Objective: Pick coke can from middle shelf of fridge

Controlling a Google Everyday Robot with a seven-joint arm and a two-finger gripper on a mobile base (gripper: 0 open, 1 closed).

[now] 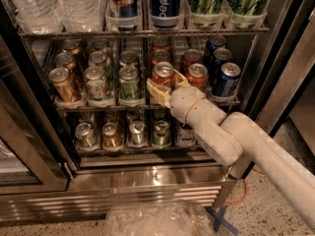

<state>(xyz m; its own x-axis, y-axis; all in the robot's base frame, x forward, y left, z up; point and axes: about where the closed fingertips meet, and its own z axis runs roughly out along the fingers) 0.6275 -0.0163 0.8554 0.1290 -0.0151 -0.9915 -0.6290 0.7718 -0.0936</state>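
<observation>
My gripper [165, 85] is inside the fridge [123, 181], with its fingers around both sides of the coke can [163, 73]. It is clamped on the can. The can stands upright at the front of a red row on the middle shelf [74, 108]. A green-and-white can [129, 80] stands just to its left, and another red can [198, 75] and a blue can [227, 78] to its right. My pale arm [236, 141] reaches in from the lower right. A Pepsi can [166, 1] sits on the rack above.
</observation>
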